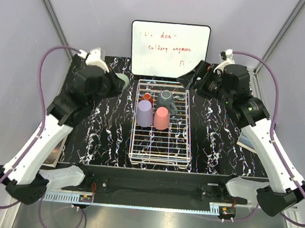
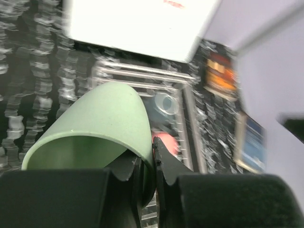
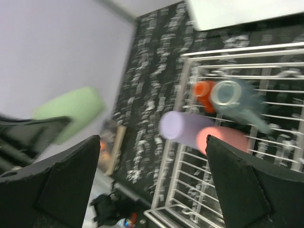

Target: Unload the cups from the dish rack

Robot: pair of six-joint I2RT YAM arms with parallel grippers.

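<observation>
Grips pale green cup (image 2: 95, 118) in left gripper (image 2: 147, 161), out at ten o'clock of dish rack (image 1: 159, 159); leaves lavender cup (image 1: 144, 113), pink cup (image 1: 161, 118), orange-red cup (image 1: 148, 98), grey mug (image 1: 167, 99) racked toward twelve; holds right gripper (image 1: 189, 77) wide, empty.

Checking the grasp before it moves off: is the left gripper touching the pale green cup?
Touching. In the left wrist view the left gripper pinches the pale green cup at its rim, one finger inside, one outside.
</observation>
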